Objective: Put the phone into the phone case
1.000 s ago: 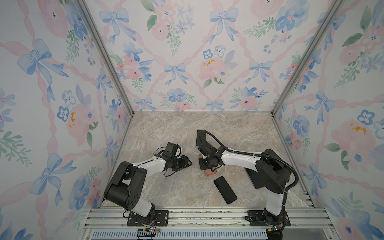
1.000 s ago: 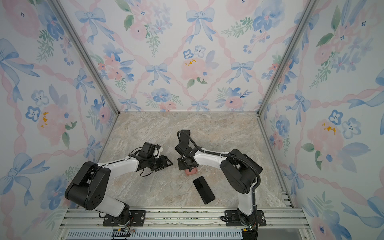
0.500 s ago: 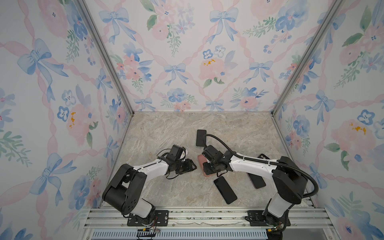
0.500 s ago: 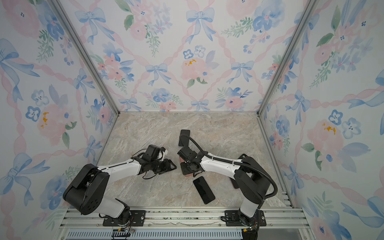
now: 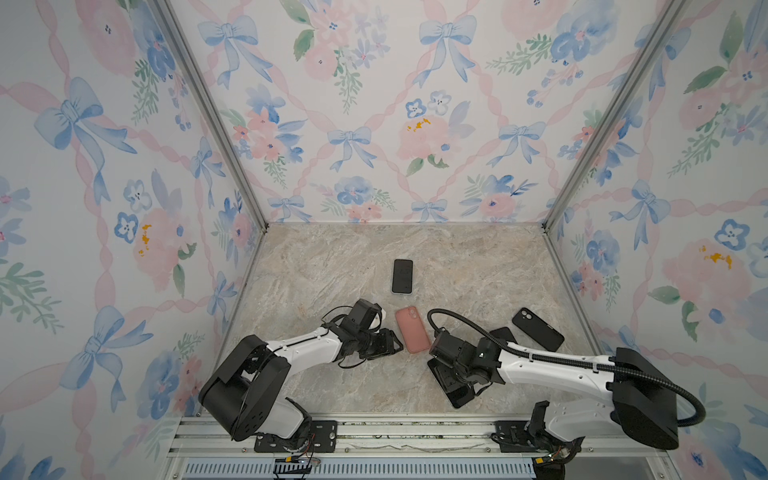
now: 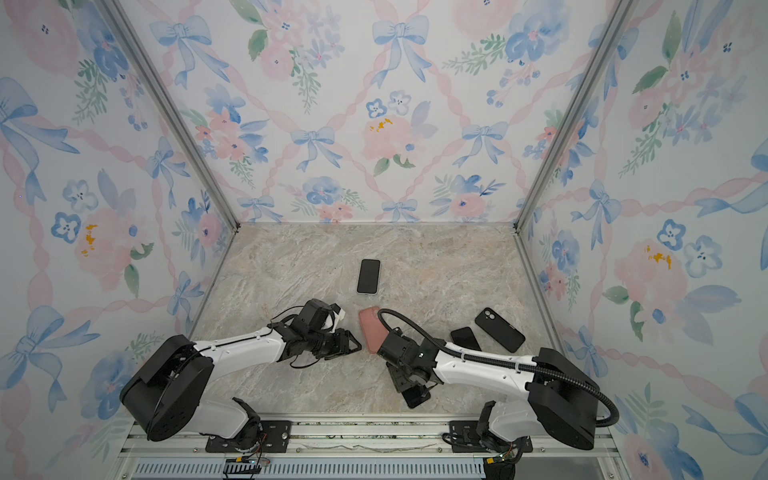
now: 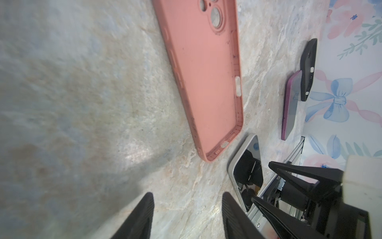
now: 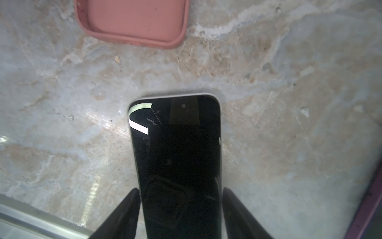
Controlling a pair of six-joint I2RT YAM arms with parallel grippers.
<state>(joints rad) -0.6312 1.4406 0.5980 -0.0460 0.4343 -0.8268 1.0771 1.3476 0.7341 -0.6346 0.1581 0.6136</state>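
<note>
Two tools are in view, and both are open. My right tool (image 8: 179, 190) has its jaws wide apart, with the phone (image 8: 177, 144) lying flat on the table (image 5: 332, 266) between them. I cannot tell if they touch it. The phone sits low in both top views, below and right of the pink phone case (image 5: 412, 329). The case lies open side up. My left tool (image 7: 188, 217) holds nothing, just left of the case.
</note>
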